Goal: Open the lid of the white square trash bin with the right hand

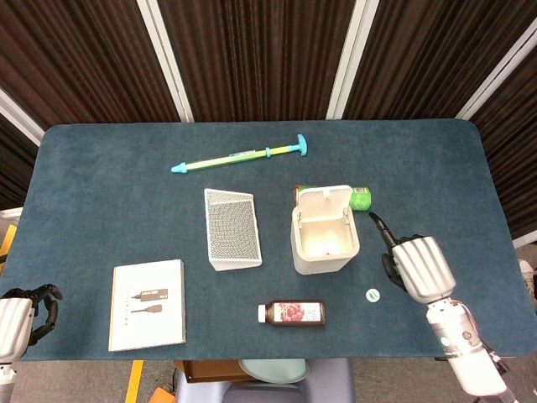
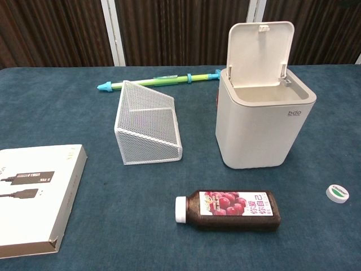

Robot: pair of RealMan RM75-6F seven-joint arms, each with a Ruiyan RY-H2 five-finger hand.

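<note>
The right hand (image 1: pixel 417 267) is seen in the head view only, held to the right of the white square trash bin (image 2: pixel 262 124) and clear of it. One dark finger (image 1: pixel 382 228) is stretched out toward the far edge of the table (image 1: pixel 101 168); the other fingers appear to be curled under the palm, though this cannot be told for certain from above, and nothing is held. The bin is placed near the middle of the table, and its lid (image 2: pixel 260 53) is raised upright on the far side, so that the pale inside is exposed.

A small round white cap (image 2: pixel 337 193) is found on the cloth between the hand and the bin's near right corner. A dark juice bottle (image 2: pixel 227 209) is laid on its side just in front of the bin. Behind the bin a green can (image 1: pixel 359 198) is partly hidden by the lid. A white wire mesh basket (image 2: pixel 146 124) is tipped on its side to the left of the bin, and a long green and blue syringe-like toy (image 1: pixel 242 156) is laid farther back. A white box (image 1: pixel 148 304) is set flat near the front left.

The left hand (image 1: pixel 18 321) is seen at the lower left, over the table's near left corner, with dark fingers curled and nothing held.
</note>
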